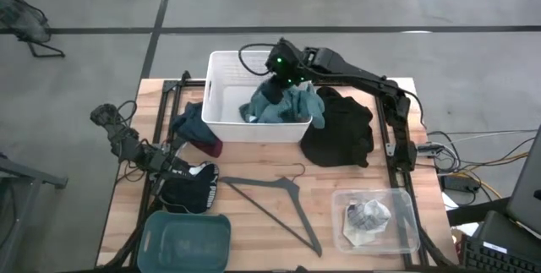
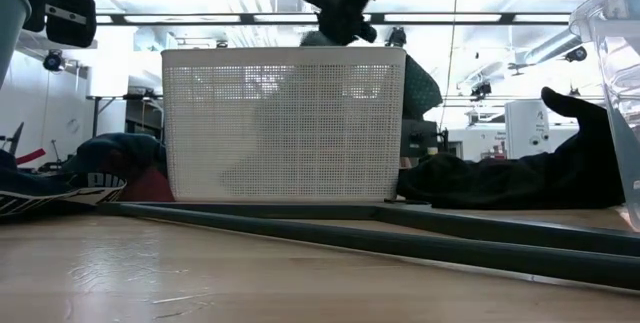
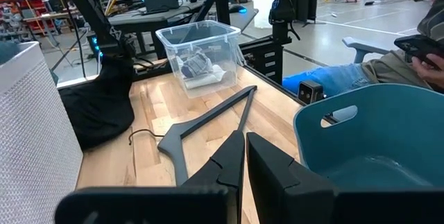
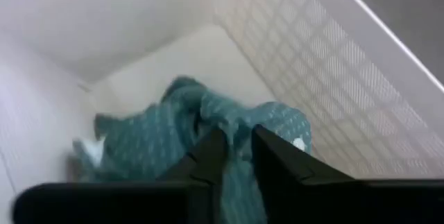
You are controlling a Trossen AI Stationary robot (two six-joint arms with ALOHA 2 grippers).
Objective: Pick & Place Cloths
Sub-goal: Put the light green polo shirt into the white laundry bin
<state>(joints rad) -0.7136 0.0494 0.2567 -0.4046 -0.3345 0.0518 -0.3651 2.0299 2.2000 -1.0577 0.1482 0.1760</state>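
Note:
A teal cloth (image 4: 173, 134) lies heaped in the white slatted basket (image 1: 221, 87) at the table's far middle. My right gripper (image 4: 238, 144) slants down into the basket just over that cloth, its fingers a little apart. A black cloth (image 1: 340, 131) lies on the table right of the basket. A teal and maroon pile (image 1: 196, 129) lies against the basket's left wall. A dark navy cloth with white print (image 1: 196, 190) lies near the left edge. My left gripper (image 3: 244, 156) waits shut and empty beside it. My right gripper comes at the teal cloth's upper fold (image 4: 239, 123) from above, slanting down, one finger on either side of it. Whether the fingertips touch the fold, I cannot tell. The cloth rests on the basket's floor.
A grey hanger (image 1: 283, 199) lies on the table's near middle. A clear plastic box (image 1: 404, 222) holding small pale pieces stands near right, and a teal bin (image 1: 188, 241) near left. Beyond the table sits a person (image 3: 409, 57). Bare wood shows around the hanger.

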